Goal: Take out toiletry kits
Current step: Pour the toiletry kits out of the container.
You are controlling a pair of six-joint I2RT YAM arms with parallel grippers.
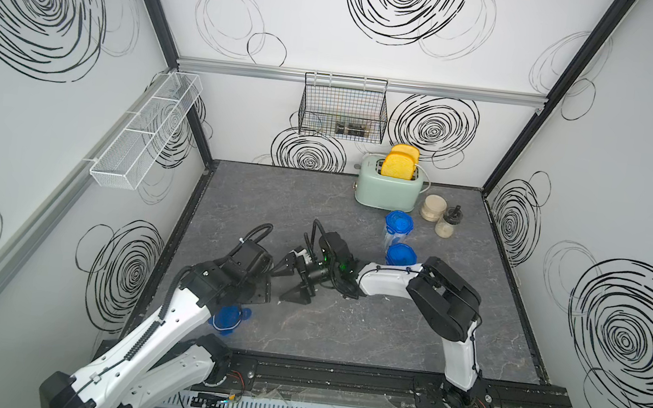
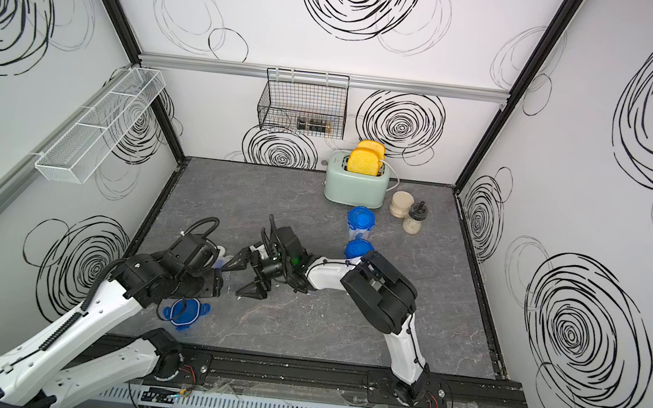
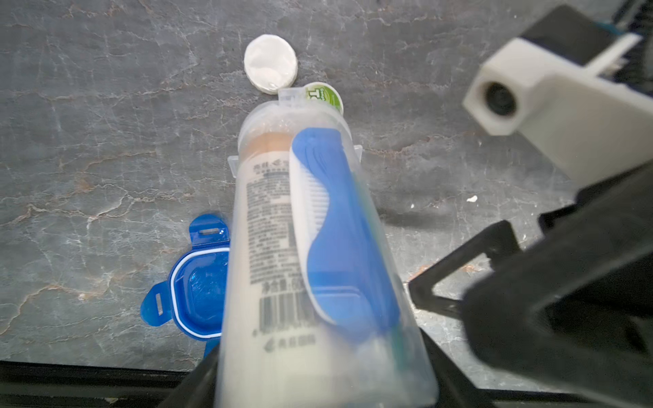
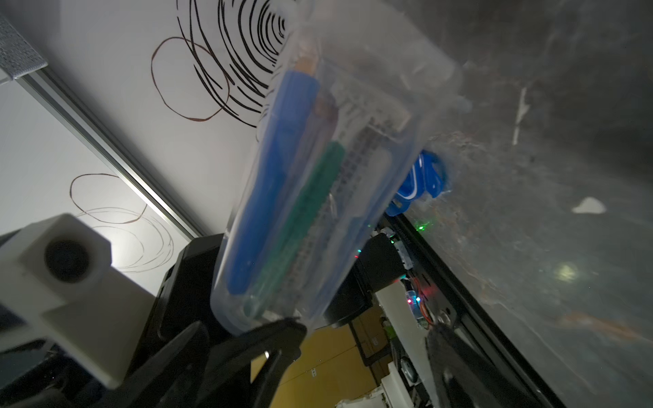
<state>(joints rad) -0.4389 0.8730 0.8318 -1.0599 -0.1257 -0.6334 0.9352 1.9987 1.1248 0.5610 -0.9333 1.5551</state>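
Lying loose, blue lid: reference point, off so the contents can slide out.
Left gripper: just beyond the lid, clamped on the clear container, mouth tipped tableward for pouring.
Inside: cream bottle, blue piece, not yet out.
Spilled: white puck, green tin, farther beyond the lid, at the mouth.
Right gripper: beyond the lid, jaws spread, empty, facing the container's base.
Lidded containers: far past the lid, unopened.

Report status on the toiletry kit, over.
Left gripper clamped on tilted clear container; right gripper open by its base. Cream bottle, blue comb inside. White tin out on table; green tin right at the mouth, may block.
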